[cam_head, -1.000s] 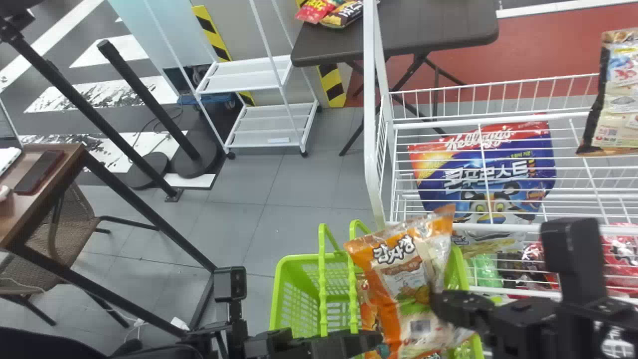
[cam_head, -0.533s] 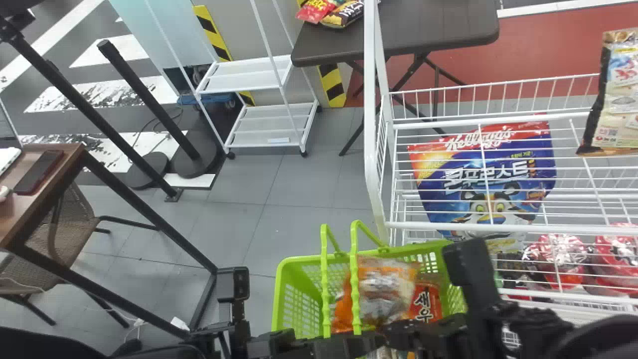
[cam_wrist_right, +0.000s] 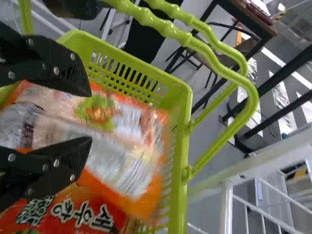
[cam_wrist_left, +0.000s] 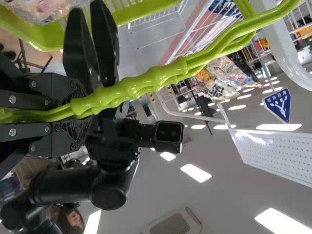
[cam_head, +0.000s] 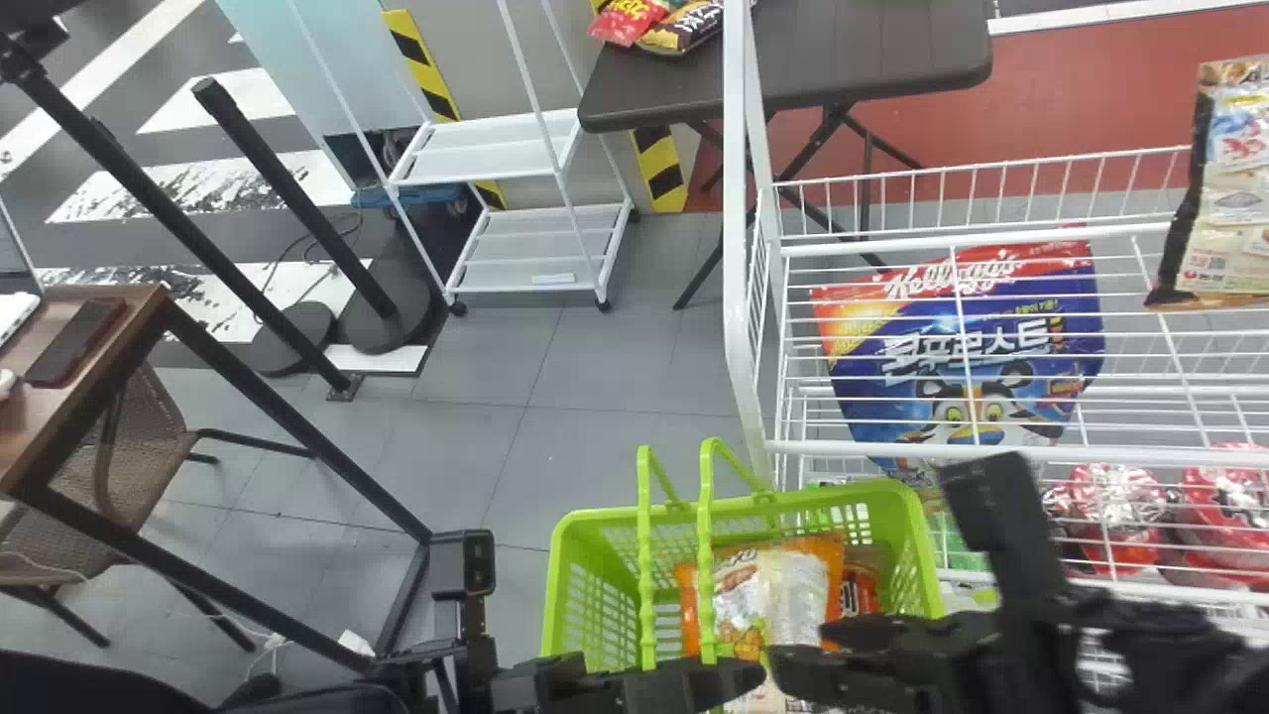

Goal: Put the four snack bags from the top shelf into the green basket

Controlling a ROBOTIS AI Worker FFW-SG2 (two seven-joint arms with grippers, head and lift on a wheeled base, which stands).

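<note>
In the head view my right gripper (cam_head: 805, 652) is low over the green basket (cam_head: 924, 555), right beside my left gripper (cam_head: 729, 680). An orange snack bag (cam_head: 793, 595) lies in the basket, partly over a red bag (cam_head: 861, 587). From the right wrist view, my right gripper (cam_wrist_right: 87, 119) stands open above the orange bag (cam_wrist_right: 117, 161); the red bag (cam_wrist_right: 83, 214) is at its side. The left wrist view shows my left gripper (cam_wrist_left: 80, 111) shut around the basket's green handles (cam_wrist_left: 141, 83). Two snack bags stand on the white rack's top shelf.
The white wire rack (cam_head: 750, 297) adjoins the basket on the right. A blue cereal bag (cam_head: 981, 357) and red packages (cam_head: 1115, 516) are on it. A wooden desk (cam_head: 89, 367) is at the left, and a dark folding table (cam_head: 853, 59) stands behind.
The orange bag has gone from the right gripper, raised above the basket, to lying inside it. The right gripper has let go, after dipping and shifting left, then slightly back right. The left gripper keeps still.
</note>
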